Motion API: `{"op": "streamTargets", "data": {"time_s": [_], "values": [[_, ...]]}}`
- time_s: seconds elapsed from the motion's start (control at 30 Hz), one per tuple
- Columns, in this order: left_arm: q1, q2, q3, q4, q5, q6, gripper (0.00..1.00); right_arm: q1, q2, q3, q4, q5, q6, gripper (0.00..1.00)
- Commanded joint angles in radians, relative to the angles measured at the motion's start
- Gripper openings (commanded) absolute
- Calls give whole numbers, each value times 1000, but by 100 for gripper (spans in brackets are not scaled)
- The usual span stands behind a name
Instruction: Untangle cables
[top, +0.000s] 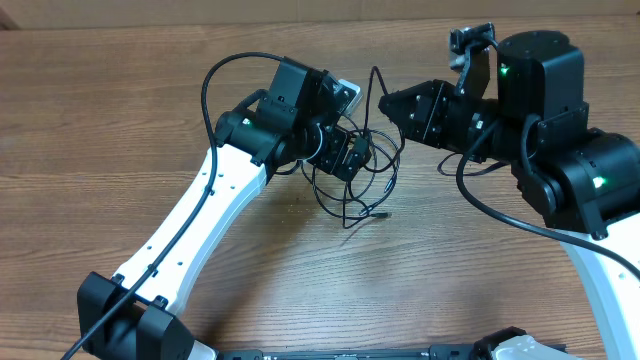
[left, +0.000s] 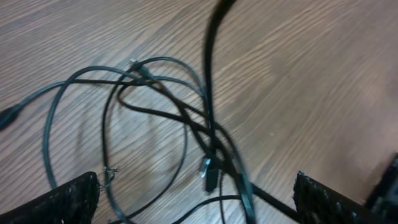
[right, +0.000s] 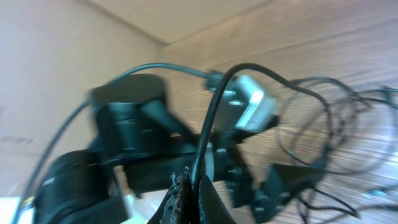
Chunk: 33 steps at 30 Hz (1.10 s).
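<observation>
The cables (top: 350, 195) lie as a loose tangle of thin black loops on the wooden table between the two arms. My left gripper (top: 352, 157) hovers well above the tangle, open. In the left wrist view its fingers (left: 68, 202) stand far apart with loops and a small plug (left: 207, 174) between and ahead of them. My right gripper (top: 388, 102) is shut on one strand. The right wrist view shows that strand (right: 208, 130) pinched between the closed fingertips (right: 194, 202), arching up and over toward the tangle (right: 323, 118). The same strand rises blurred through the left wrist view (left: 211, 50).
The wooden table (top: 120, 90) stretches left and toward the front. The left arm's white link (top: 190, 230) crosses the lower left, and the right arm's black body (top: 590, 180) fills the right side. A beige wall (top: 300, 10) runs along the far edge.
</observation>
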Motion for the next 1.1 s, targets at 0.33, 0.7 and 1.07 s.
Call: {"op": "streamTargets", "data": {"time_s": [0.33,0.7,1.07], "values": [[2,203,3,-42,-63,-57,99,-2,-34,27,132,-184,-12,4],[53,230,3,-126,-134,-56,100,-15,-37,28,192,-95,-12,4],[243,230,3,-235,-130,-42,100,-131,-37,28,131,-23,-13,4]]}}
